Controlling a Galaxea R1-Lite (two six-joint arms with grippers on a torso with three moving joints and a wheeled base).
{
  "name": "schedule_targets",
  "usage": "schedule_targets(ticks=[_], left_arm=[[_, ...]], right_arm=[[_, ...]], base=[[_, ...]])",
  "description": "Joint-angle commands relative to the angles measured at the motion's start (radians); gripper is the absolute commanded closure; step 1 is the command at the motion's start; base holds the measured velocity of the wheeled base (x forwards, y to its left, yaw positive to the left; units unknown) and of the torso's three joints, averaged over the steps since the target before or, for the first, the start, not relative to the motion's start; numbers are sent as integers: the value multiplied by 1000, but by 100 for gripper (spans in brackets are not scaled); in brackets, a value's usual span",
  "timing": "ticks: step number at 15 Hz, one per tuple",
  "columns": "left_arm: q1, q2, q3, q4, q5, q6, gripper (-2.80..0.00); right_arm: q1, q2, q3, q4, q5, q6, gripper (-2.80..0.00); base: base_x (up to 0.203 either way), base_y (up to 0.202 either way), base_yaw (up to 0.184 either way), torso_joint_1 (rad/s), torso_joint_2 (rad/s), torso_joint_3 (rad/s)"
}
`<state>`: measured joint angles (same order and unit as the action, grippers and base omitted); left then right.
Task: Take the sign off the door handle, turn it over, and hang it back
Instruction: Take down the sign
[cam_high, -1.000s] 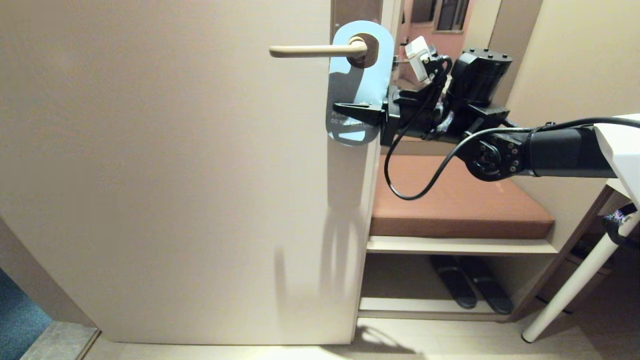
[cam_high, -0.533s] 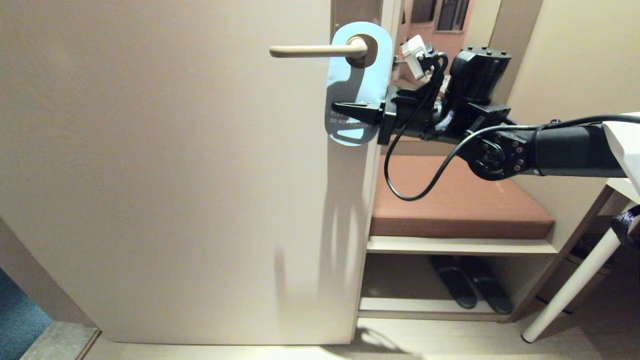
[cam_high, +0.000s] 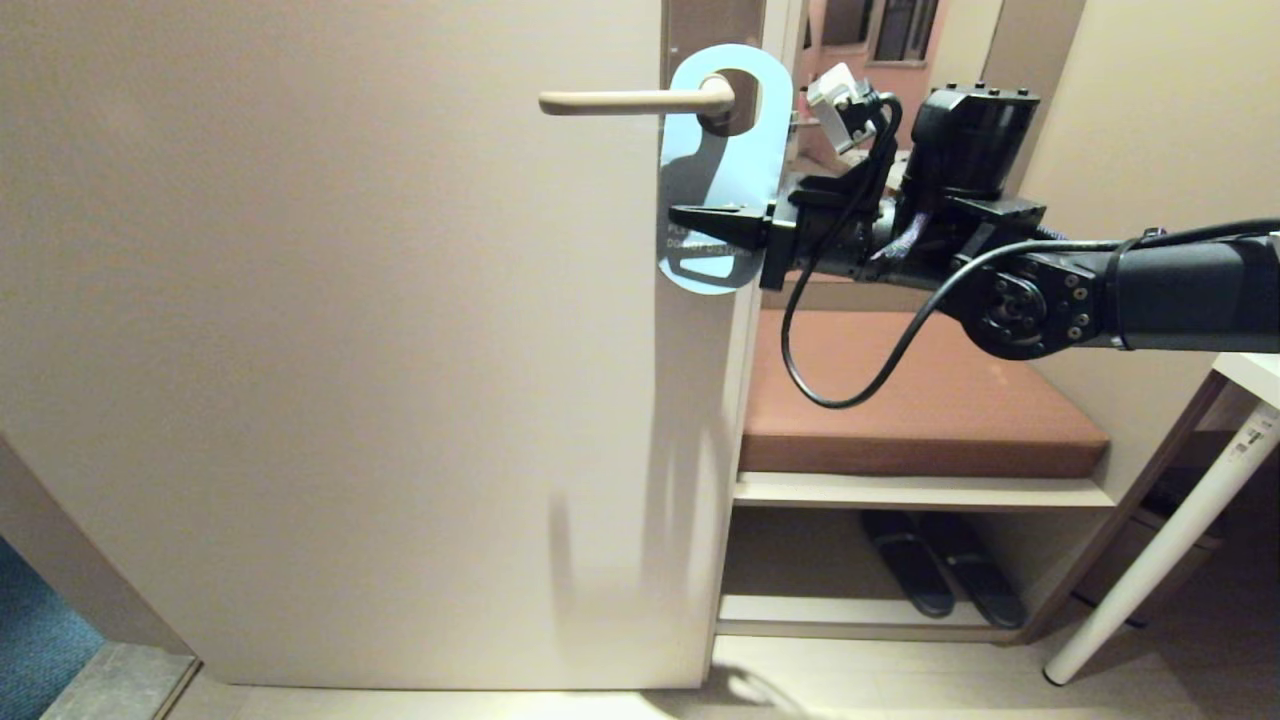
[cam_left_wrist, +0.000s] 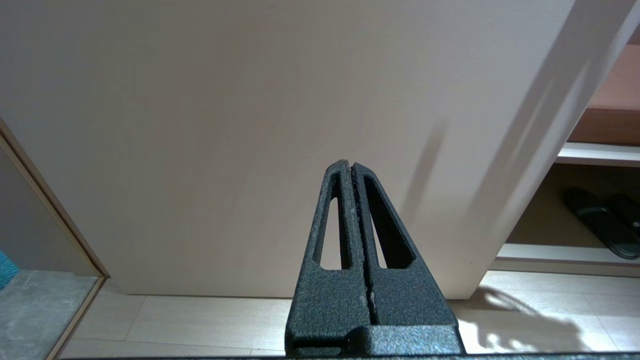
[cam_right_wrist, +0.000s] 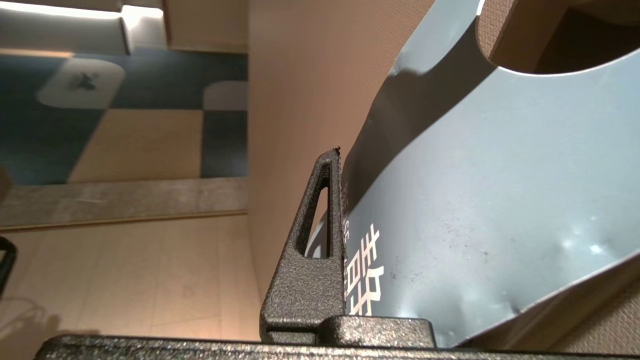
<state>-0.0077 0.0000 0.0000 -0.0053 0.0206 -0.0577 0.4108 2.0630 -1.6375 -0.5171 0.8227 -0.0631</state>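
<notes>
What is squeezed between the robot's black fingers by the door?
The sign, near its lower end, is pinched by the right gripper, its hole around the door handle. The head and right wrist views show it.

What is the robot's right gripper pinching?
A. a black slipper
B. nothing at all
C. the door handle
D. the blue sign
D: the right gripper is shut on the lower part of the sign, whose hole is around the door handle.
</notes>
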Motion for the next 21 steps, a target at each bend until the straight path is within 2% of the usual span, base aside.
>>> schedule_targets(ticks=[1, 15, 18, 21], left_arm=[[0, 0, 0, -1, 1, -1, 0], [0, 0, 0, -1, 0, -1, 0], [0, 0, 0, -1, 1, -1, 0], [0, 0, 0, -1, 1, -1, 0]], right_arm=[[7, -18, 4, 16, -14, -17, 0], [101, -34, 5, 74, -299, -80, 0], [121, -30, 6, 72, -392, -86, 0], [150, -23, 7, 72, -537, -120, 0]], base=[[0, 0, 0, 0, 0, 0], [0, 0, 0, 0, 0, 0], [0, 0, 0, 0, 0, 0], [0, 0, 0, 0, 0, 0]])
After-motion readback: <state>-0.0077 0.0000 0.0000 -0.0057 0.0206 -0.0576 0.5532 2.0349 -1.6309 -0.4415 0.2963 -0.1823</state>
